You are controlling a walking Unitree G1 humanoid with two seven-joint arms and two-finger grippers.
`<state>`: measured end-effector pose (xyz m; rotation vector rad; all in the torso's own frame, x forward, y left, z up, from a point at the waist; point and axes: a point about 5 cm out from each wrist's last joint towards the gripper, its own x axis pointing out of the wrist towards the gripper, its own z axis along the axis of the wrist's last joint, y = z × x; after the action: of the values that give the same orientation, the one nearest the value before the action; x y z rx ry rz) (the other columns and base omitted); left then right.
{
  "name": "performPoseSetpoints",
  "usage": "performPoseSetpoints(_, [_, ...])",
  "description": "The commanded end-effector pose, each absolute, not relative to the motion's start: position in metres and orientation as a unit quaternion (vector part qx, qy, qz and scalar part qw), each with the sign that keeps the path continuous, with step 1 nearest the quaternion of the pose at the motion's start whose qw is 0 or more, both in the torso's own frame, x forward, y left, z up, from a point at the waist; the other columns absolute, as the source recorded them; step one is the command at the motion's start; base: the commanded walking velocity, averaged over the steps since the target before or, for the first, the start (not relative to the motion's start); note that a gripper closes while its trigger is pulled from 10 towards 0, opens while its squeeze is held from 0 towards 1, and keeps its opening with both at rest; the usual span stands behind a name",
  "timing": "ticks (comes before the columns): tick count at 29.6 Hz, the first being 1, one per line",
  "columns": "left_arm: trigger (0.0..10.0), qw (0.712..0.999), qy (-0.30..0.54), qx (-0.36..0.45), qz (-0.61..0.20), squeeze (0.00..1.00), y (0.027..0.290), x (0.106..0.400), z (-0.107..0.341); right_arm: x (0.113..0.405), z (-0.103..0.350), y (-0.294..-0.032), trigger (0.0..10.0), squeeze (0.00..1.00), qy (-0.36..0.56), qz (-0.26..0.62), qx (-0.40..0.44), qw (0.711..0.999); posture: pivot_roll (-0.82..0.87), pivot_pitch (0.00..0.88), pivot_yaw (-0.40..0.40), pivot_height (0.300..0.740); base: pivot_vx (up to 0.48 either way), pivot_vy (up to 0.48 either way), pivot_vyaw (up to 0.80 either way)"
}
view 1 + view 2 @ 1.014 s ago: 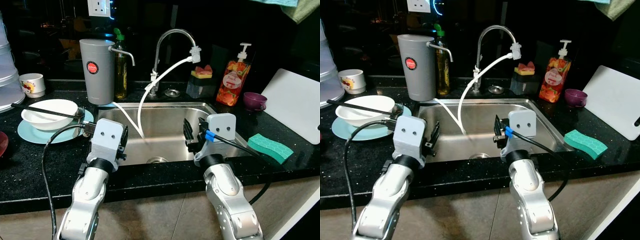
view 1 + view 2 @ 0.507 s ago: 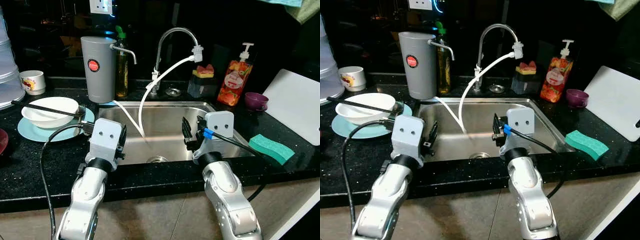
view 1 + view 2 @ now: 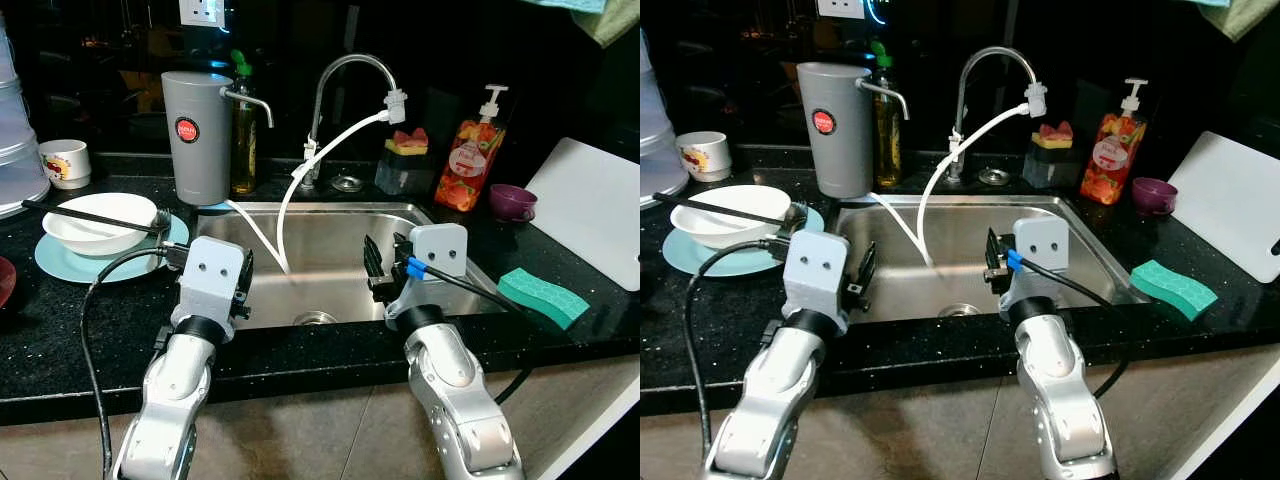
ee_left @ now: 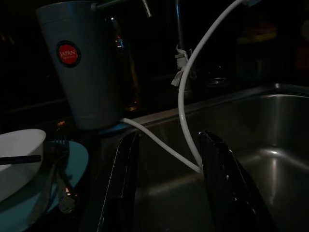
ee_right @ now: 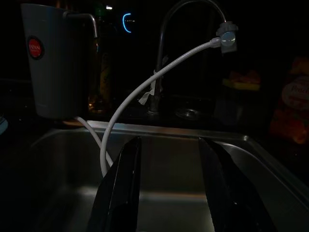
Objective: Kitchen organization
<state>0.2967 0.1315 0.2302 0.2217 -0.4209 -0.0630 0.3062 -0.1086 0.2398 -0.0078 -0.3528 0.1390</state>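
Both end effectors hang released and empty over the front edge of the sink (image 3: 330, 215), the left end effector (image 3: 243, 285) at lower left of centre and the right end effector (image 3: 375, 270) just right of centre. At the left of the frame, on the black bench (image 3: 60, 320), a white bowl (image 3: 95, 222) with a chopstick across it sits on a blue plate (image 3: 60, 265), a fork beside it, near the left end effector but apart from it. I judge this stack is stiff, fragile and slippery, so it is better gripped at the bowl's rim.
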Motion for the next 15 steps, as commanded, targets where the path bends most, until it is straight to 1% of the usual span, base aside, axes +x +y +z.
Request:
performPoseSetpoints(1, [10.0, 0.970, -0.214, 0.115, -0.036, 0.00, 0.1275, 0.2949, 0.2302, 0.3047, 0.2390, -0.1143, 10.0, 0.00, -0.174, 0.058, -0.007, 0.983, 0.07, 0.067, -0.121, 0.740, 0.000, 0.000, 0.00])
performPoseSetpoints(15, [10.0, 0.969, -0.215, 0.116, -0.036, 0.00, 0.1266, 0.2959, 0.2312, 0.3047, 0.2402, -0.1144, 10.0, 0.00, -0.175, 0.060, -0.008, 0.983, 0.06, 0.066, -0.125, 0.740, 0.000, 0.000, 0.00])
